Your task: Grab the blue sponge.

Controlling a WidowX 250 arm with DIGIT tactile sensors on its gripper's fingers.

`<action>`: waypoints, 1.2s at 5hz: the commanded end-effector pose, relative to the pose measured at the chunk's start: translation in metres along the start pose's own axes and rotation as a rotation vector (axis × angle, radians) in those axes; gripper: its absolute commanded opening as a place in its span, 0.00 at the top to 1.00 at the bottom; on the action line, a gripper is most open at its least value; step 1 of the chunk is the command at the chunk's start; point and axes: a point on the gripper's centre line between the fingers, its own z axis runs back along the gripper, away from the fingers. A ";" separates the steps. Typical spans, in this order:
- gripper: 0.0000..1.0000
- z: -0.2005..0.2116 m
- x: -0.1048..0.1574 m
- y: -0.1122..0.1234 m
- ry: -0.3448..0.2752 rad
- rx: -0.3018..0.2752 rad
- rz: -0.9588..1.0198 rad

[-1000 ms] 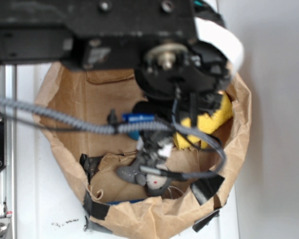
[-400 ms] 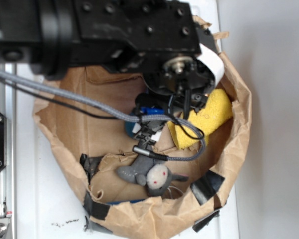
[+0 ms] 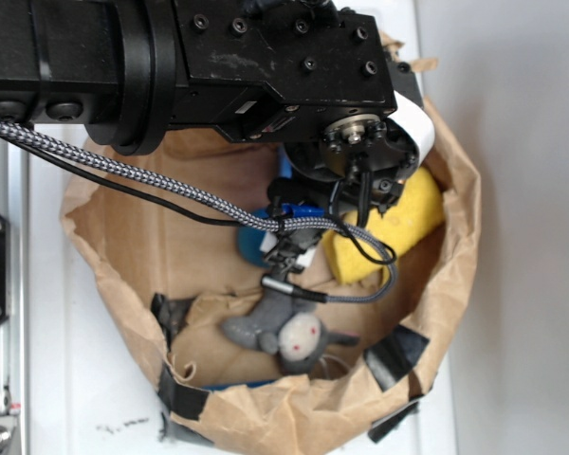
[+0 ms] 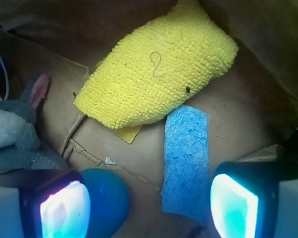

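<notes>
In your wrist view the pincer (image 4: 149,203) stands wide open with nothing between its pads (image 4: 64,210), one at 7 o'clock and the other at 5 o'clock of the frame. The blue sponge (image 4: 185,158) lies flat on the brown paper just inside the 5 o'clock pad, its long side running toward 12 o'clock, and you can see its near end reach down beside that pad; whether it touches the pad cannot be told. A round blue ball (image 4: 103,198) sits just beside the 7 o'clock pad. At 9 o'clock you have a grey plush rabbit (image 4: 17,131) with a pink ear. Beyond the sponge, the yellow cloth (image 4: 156,69) stretches from centre toward 1 o'clock, its lower edge overlapping the sponge's far end. In the exterior view the black arm (image 3: 190,66) hangs over a torn paper bag (image 3: 455,275) on the white desk (image 3: 522,190), with the cloth at 3 o'clock of the bag and the rabbit at 6 o'clock
</notes>
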 end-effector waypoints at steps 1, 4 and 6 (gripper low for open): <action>0.00 0.014 0.009 0.006 -0.043 0.030 0.007; 0.00 -0.016 0.017 0.034 0.002 0.001 0.059; 0.00 -0.003 -0.003 0.052 0.017 -0.076 -0.016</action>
